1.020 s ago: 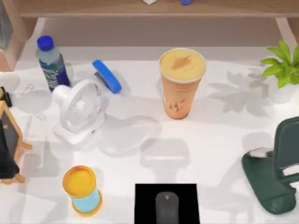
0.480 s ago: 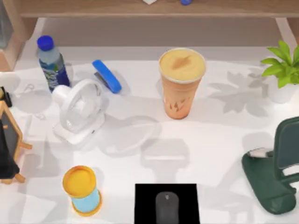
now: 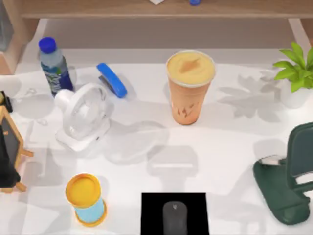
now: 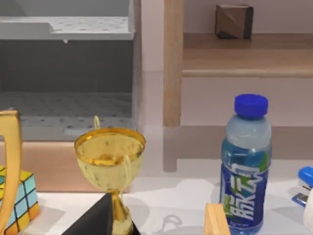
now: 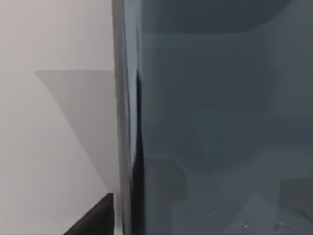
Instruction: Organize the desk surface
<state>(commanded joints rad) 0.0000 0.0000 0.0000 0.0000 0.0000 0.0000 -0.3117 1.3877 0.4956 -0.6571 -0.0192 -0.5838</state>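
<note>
Many loose items across broad glossy white counter (image 3: 230, 147): blue-capped clear plastic bottle (image 3: 54, 66), orange lidded paper cup (image 3: 190, 88). Claw spread: cannot tell. Approach bottle upright, avoiding white desk fan (image 3: 83, 117).

A light-brown wooden shelf board (image 3: 161, 9) runs along the far edge in the top view, carried at the left by a pale wooden upright (image 4: 173, 63), with a plain pale wall behind it and a small brown box (image 4: 234, 21) on the shelf in the left wrist view. Left of the upright stands a grey speckled cabinet (image 4: 66, 73) with an open compartment and a light wooden base. Light falls from above, casting soft grey shadows, among them leaf shapes near the right side, and the right wrist view shows a plain pale wall (image 5: 54, 117) crossed by a triangular shadow.
</note>
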